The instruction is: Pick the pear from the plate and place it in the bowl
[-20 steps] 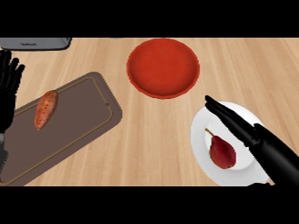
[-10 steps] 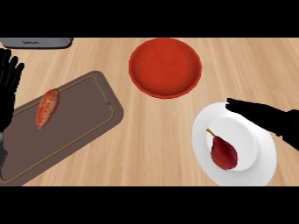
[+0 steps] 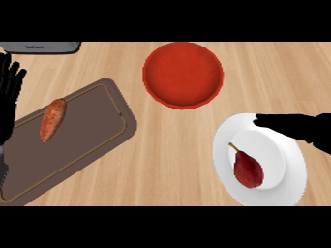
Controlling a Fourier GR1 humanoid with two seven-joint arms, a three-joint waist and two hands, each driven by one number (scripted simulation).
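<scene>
Pear (image 3: 248, 168) on plate (image 3: 290, 186), below right robot hand (image 3: 308, 127)

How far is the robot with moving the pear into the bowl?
Nothing is done yet: the dark red pear lies on the round white plate, and the red round bowl holds nothing. In hand: the right hand hovers over the plate's upper edge, fingers straight, above the pear. Left: grasping, lifting and placing. The left hand rests open at the left edge.
</scene>
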